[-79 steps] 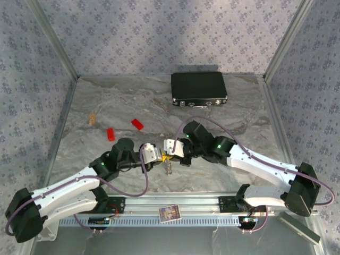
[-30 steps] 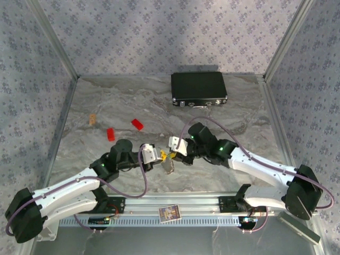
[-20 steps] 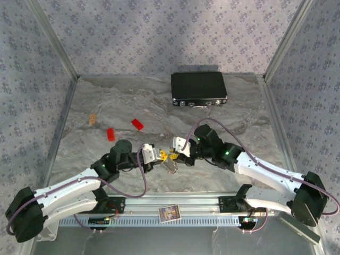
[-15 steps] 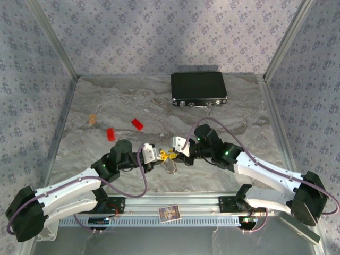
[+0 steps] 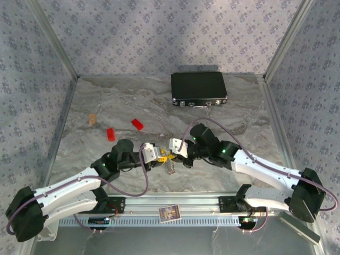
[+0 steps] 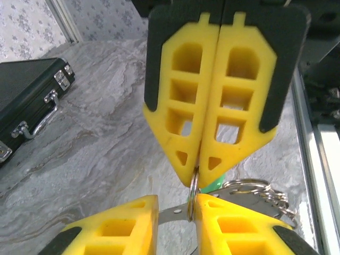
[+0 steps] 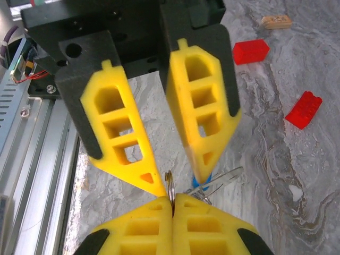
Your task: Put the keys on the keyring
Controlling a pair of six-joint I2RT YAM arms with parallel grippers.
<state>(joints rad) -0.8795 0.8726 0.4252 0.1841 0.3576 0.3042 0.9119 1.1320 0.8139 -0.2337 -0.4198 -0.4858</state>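
From their bases at the near edge, both arms lie low and reach inward with bent elbows. The two hands meet tip to tip toward 6 o'clock from the middle of the tabletop (image 5: pixel 106 101). The left hand (image 5: pixel 160 158) points toward 3 o'clock. Its yellow fingers (image 7: pixel 178 85) stand slightly parted and released, and the keyring (image 6: pixel 192 192) passes edge-on through the gap. The wire lies close beside one pad, but whether it touches cannot be told.

The right hand (image 5: pixel 170 154) comes in from 3 o'clock and is clenched on that same keyring, with both fingers pressed flat together over the thin wire. Just toward 6 o'clock from the pinch, the keys (image 5: pixel 170 168) hang as a small bunch over the marble. In the left wrist view a green head (image 6: pixel 223 178) peeks out behind the right hand's tips. In the right wrist view a blue head (image 7: pixel 198 187) shows just past the clenched tips.

Yellow plastic covers most of each head. The silvery loops beside them overlap too much to separate, so whether either key is threaded on cannot be told.

Farther off, at 10 o'clock from the hands, lie two red blocks (image 5: pixel 138 125) and a small tan piece (image 5: pixel 93 118). A black case (image 5: pixel 199 88) sits at 1 o'clock near the back wall.
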